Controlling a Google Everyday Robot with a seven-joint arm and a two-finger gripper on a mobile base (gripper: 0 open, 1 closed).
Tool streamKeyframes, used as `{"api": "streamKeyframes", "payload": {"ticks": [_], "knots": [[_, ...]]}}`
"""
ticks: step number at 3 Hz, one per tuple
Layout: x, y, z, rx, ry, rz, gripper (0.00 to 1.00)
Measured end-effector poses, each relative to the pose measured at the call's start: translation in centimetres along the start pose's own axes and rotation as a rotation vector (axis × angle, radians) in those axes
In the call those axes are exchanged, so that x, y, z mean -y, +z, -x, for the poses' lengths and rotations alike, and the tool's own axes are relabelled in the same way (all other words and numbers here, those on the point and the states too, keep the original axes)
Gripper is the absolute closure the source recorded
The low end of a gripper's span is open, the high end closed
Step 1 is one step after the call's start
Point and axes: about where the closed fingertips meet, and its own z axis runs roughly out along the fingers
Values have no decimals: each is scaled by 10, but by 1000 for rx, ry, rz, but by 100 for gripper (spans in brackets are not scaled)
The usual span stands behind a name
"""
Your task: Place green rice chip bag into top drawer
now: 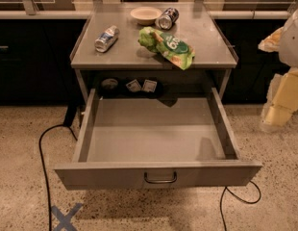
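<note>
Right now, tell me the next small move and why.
Probably swing the tool, at the right edge beside the table, left toward the chip bag: it lies ungrasped on the tabletop, and the drawer already stands open.

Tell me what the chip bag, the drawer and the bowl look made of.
The green rice chip bag: likely plastic film, glossy, crinkled. The top drawer: seemingly grey metal, matte, with a dark metal-looking handle. The bowl: pale, smooth, perhaps ceramic or plastic. The hand hangs at the right edge, beside the table.
</note>
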Motion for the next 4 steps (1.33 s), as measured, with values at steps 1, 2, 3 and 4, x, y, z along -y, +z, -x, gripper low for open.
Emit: {"api": "streamKeyframes", "payload": {"ticks": [1,2,3,4], "knots": [[0,0,0,0,0,0,0],[2,6,8,9,-22,-14,0],[20,36,47,69,-108,-44,0],[63,78,81,159,-95,-107,0]]}}
